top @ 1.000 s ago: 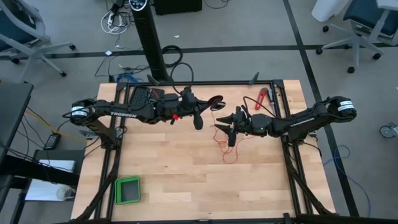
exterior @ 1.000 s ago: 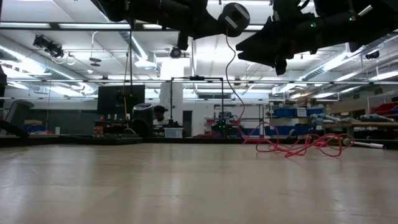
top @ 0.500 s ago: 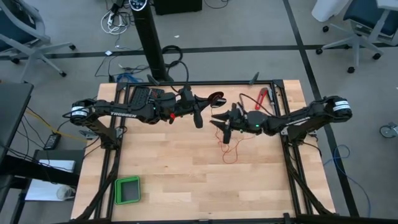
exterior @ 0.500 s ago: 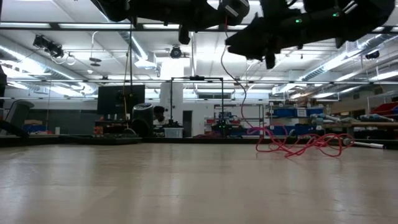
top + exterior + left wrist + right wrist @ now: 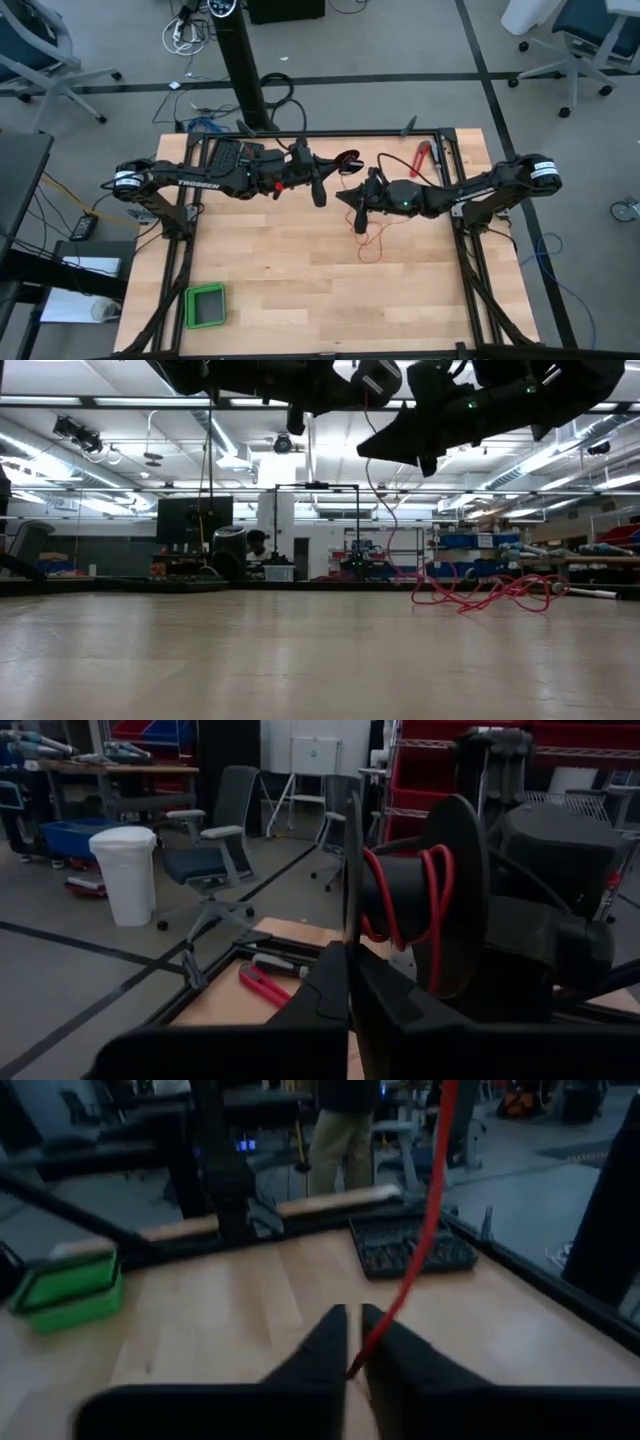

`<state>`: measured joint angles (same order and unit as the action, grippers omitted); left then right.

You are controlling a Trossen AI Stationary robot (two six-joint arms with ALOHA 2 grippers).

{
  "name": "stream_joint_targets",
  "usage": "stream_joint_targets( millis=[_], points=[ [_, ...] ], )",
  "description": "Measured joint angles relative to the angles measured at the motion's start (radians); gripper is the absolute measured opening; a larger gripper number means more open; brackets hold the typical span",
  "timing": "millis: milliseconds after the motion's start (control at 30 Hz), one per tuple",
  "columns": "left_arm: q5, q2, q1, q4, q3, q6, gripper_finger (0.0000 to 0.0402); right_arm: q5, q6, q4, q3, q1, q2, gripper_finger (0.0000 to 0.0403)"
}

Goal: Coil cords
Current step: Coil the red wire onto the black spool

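We see that the right gripper (image 5: 360,214) has slid toward nine o'clock across the table, closing in on the left arm's spool (image 5: 346,162). Its fingers (image 5: 335,1342), spread wide a second ago, have now clamped together on the red cord (image 5: 420,1230) (which rises taut from between them). On the tabletop the cord's loose squiggle (image 5: 485,595) has shifted slightly.

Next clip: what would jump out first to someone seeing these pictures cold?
The red cord, looping loose over the table's far right part and rising to the two arms that meet above its far middle. The right gripper is shut on the cord, while the left gripper is shut on a black spool with red turns on it. A green tray sits alone at the near left corner.
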<state>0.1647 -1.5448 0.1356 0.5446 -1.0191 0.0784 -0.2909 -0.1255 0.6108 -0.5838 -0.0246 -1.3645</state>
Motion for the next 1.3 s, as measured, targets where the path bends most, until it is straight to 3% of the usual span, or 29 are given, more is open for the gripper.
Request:
stream_joint_targets(
  millis=[200,433,667,900,1100,1300],
  points=[
    [0.000,0.000,0.000,-0.057,0.000,0.001,0.0006,-0.033,-0.019,-0.209,0.000,0.002,0.097,0.0003],
    [0.000,0.000,0.000,-0.151,0.000,0.002,0.0006,-0.211,-0.029,-0.521,0.000,0.002,0.318,0.0002],
    [0.029,0.000,0.000,-0.271,-0.001,-0.046,0.0006,-0.208,-0.015,-0.536,-0.006,0.010,0.494,0.0001],
    [0.081,0.000,0.000,-0.310,-0.002,-0.083,0.0006,-0.112,-0.013,-0.556,-0.110,0.056,0.420,0.0002],
    [0.113,0.000,0.000,-0.373,-0.002,-0.097,0.0006,-0.096,0.053,-0.566,-0.213,0.068,0.321,0.0004],
    [0.147,0.000,-0.001,-0.394,0.001,-0.097,0.0006,-0.005,0.116,-0.554,-0.264,0.068,0.216,0.0044]
  ],
)
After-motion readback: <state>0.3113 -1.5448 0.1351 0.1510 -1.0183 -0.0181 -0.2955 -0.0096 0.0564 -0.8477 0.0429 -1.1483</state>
